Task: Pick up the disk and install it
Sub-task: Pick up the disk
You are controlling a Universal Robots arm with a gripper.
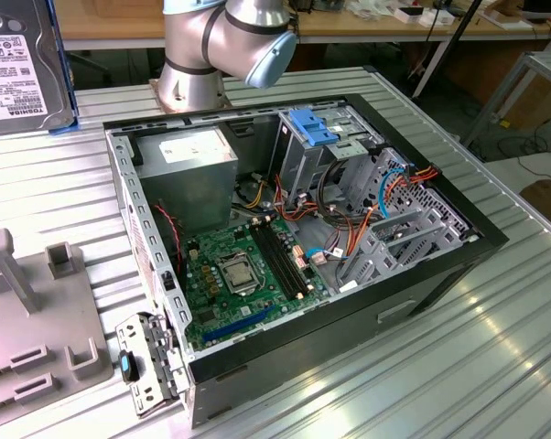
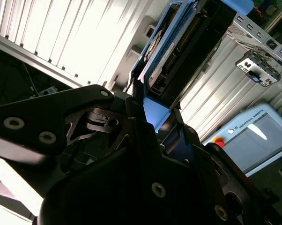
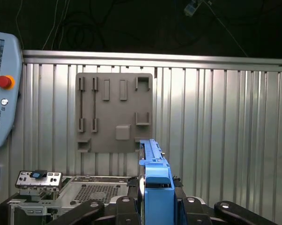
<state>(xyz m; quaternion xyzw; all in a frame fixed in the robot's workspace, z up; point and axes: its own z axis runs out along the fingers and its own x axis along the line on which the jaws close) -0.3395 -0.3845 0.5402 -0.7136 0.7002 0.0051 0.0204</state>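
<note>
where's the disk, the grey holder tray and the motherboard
disk [image 1: 15, 69]: exterior view, its pale label
grey holder tray [image 3: 115, 112]: first wrist view, its flat middle
motherboard [image 1: 237, 273]: exterior view, its processor socket

I count 1 disk [image 1: 19, 64], 1 open computer case [image 1: 422, 302], 1 green circuit board [image 1: 211, 293] and 1 grey power supply [image 1: 184, 165] inside it, 1 blue bracket [image 1: 312, 126] on its 1 drive cage [image 1: 298, 172], 1 grey plastic tray [image 3: 114, 112], 1 handheld controller [image 3: 3, 112] with 1 red button [image 3: 4, 81], and my own 1 gripper [image 3: 156, 199].
</note>
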